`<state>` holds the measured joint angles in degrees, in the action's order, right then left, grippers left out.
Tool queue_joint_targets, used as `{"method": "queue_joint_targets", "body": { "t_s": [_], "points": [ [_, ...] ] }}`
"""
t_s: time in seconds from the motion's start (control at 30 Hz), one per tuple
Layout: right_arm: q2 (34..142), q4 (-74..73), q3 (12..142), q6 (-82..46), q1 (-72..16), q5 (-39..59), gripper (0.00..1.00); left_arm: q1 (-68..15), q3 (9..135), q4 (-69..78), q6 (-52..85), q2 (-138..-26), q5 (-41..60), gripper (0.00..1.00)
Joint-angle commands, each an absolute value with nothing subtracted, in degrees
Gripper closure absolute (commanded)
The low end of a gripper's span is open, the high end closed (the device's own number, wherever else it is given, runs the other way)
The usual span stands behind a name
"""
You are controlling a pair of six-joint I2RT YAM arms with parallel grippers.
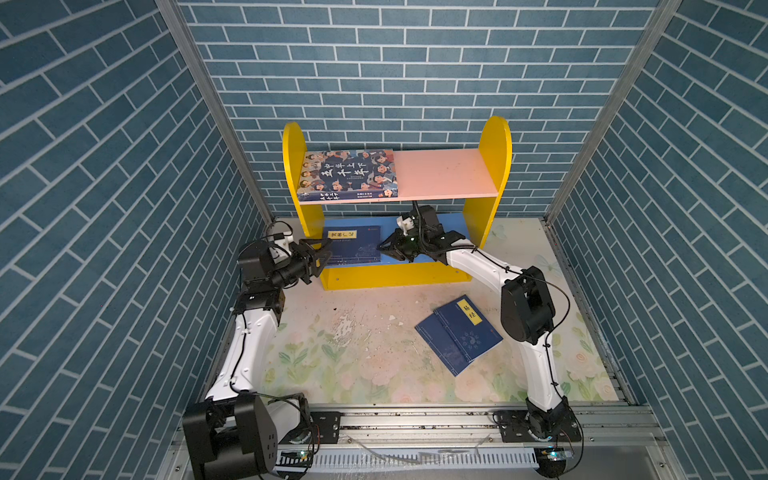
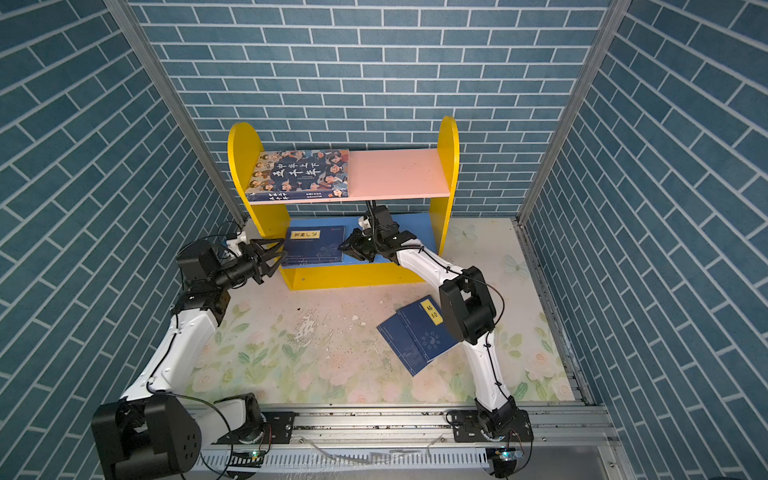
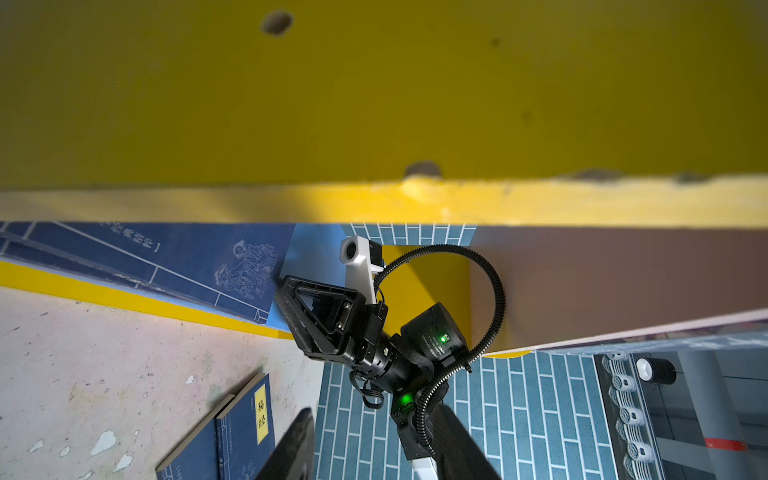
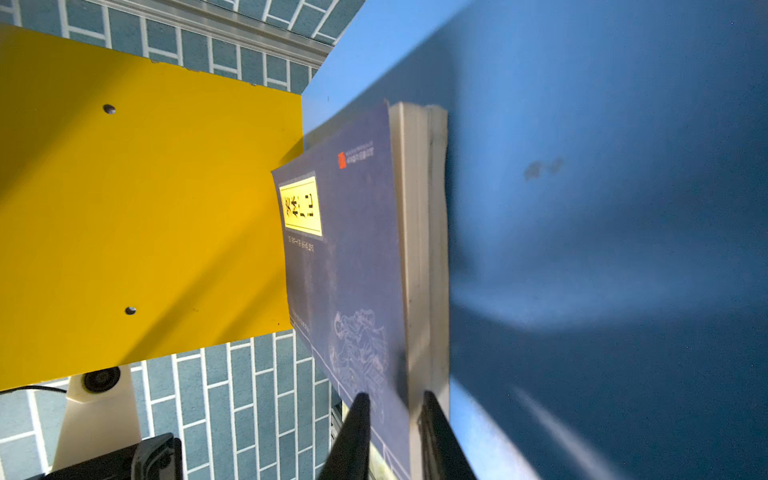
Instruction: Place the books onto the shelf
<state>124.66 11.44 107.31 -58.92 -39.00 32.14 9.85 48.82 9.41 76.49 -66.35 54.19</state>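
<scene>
**Books part shelved: three on shelf, two on table**

Shelf (image 1: 494,158) stands at the back of the table (image 1: 353,345), against the brick-pattern wall.

Thick book (image 1: 349,172): lies flat on the pink board (image 1: 444,174), at its left end, cover up. The right half of that board is bare.

Navy stack (image 1: 353,245): lies flat on the blue board (image 4: 582,208), at its left end, close beside the left side panel. Contact with the panel cannot be confirmed. The right wrist view shows two page blocks, one on the other. The top cover faces up, with its yellow label at the rear left.

Loose pair (image 1: 459,334): two navy books lie on the table in front of the shelf, right of centre. They sit askew and overlap, the labelled one on top. Neither gripper touches them.

Right gripper (image 1: 382,246): reaches in under the pink board to the right edge of the navy stack. The jaws are slightly open beside that edge and hold nothing.

Left gripper (image 1: 324,257): sits at the front of the left side panel, level with the lower tier. Its fingers are spread and hold nothing.
</scene>
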Motion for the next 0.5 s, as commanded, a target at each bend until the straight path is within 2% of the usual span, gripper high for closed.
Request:
{"method": "queue_joint_targets", "body": {
  "t_s": [0.0, 0.2, 0.37, 0.47],
  "points": [
    [123.9, 9.7, 107.7, -59.1, -39.4, 30.7, 0.7, 10.1, 48.7, 11.1, 76.3, -66.5, 54.6, 0.52],
    [117.9, 7.3, 102.9, -58.7, -38.6, 25.9, 0.59, 10.3, 49.1, 11.1, 76.0, -66.1, 54.4, 0.49],
    [113.6, 8.0, 99.8, -58.7, -38.3, 24.7, 0.58, 10.7, 49.5, 9.5, 74.6, -65.3, 54.5, 0.49],
    [111.8, 7.8, 97.8, -59.1, -38.4, 26.0, 0.62, 10.9, 49.0, 8.7, 73.9, -64.9, 54.7, 0.49]
  ]
}}
